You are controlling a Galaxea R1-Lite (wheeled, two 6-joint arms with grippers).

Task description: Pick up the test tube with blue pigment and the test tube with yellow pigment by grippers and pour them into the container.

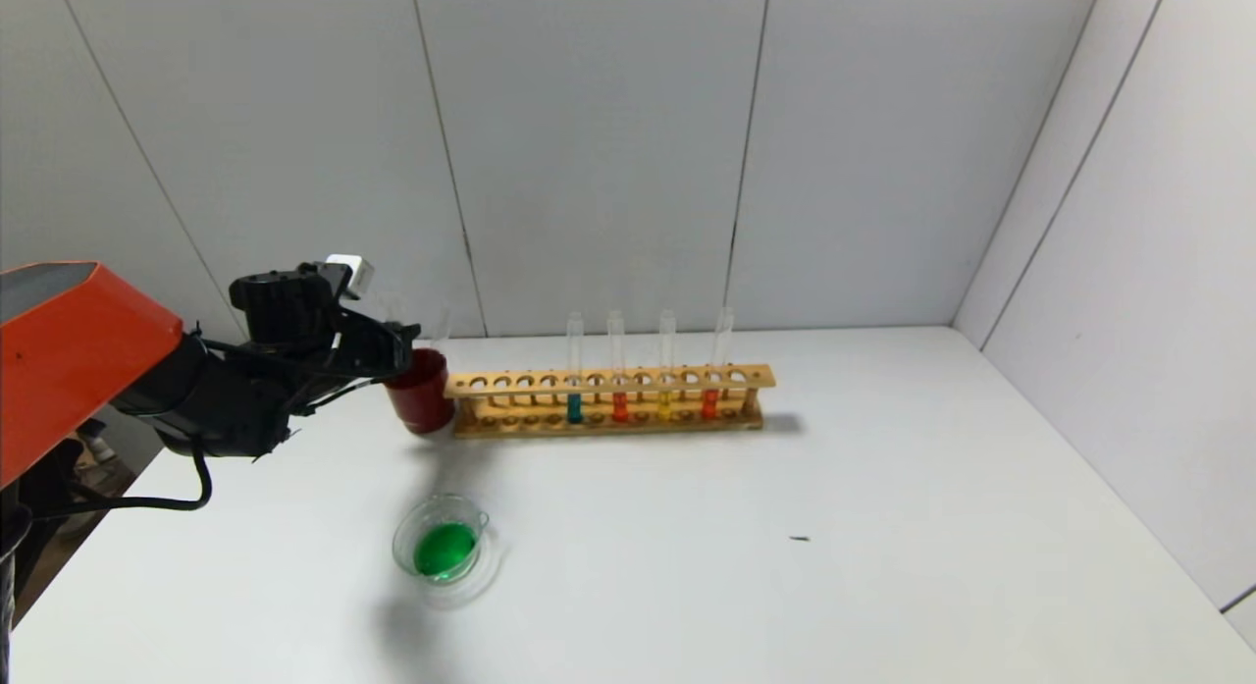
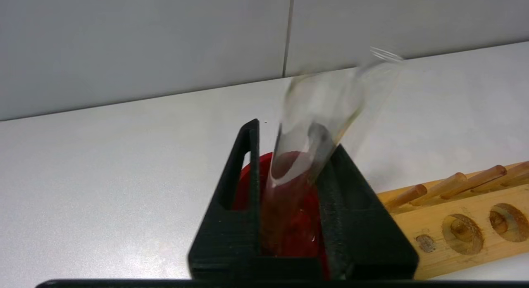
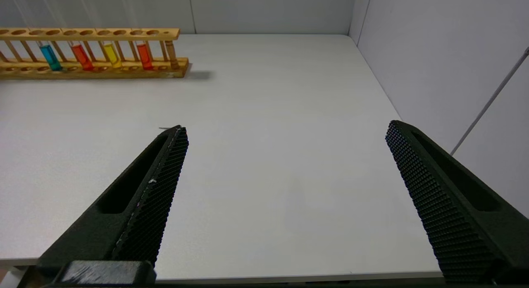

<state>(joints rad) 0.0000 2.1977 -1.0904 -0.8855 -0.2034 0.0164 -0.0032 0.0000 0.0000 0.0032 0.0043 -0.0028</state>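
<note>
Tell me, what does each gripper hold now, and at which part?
The left gripper holds an empty clear test tube at its lower part, over the red cup. The right gripper is open and holds nothing.

White table (image 1: 883,527) with wooden rack (image 1: 608,401), red cup (image 1: 420,394), glass container (image 1: 442,542).

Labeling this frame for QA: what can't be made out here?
- Left tool: an empty glass tube stands between its fingers over the red cup; motion blur in the left wrist view hides whether it is gripped or let go.
- Red cup's inside: blocked by the tool in both views.
- Right tool: out of the head view, so its place is unclear.
- Dark speck on the table: too small.
</note>
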